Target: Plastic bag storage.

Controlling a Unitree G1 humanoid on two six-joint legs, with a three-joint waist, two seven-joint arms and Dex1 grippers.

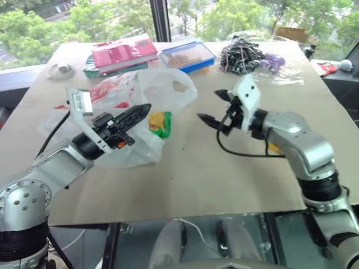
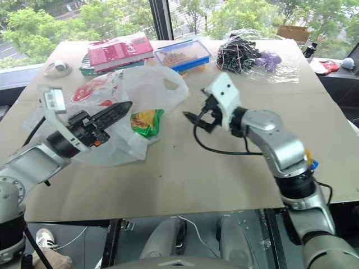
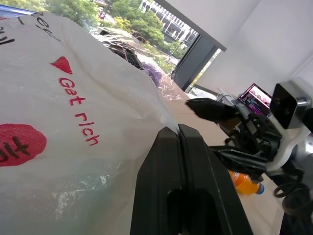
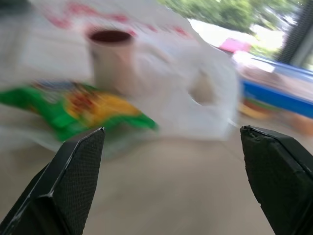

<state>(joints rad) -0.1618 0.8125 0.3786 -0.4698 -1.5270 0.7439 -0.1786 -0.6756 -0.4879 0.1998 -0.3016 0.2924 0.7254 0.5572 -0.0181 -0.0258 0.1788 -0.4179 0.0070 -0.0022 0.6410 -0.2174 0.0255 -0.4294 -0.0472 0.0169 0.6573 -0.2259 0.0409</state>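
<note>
Tabletop (image 1: pixel 224 185) holds plastic bag (image 1: pixel 162 89) beneath left tool (image 1: pixel 147 108).

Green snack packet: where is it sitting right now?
In the left eye view the green snack packet lies on the table, at the right edge of the plastic bag, between the left gripper and the right gripper.

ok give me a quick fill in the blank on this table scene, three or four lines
1. The left pincer is ____ over the plastic bag.
2. The right pincer stands ____, holding nothing.
3. The snack packet beside the bag is mostly ____ in colour.
4. The lidded box at the table's far side has a ____ rim.

Missing words: shut; open; green; blue
</note>
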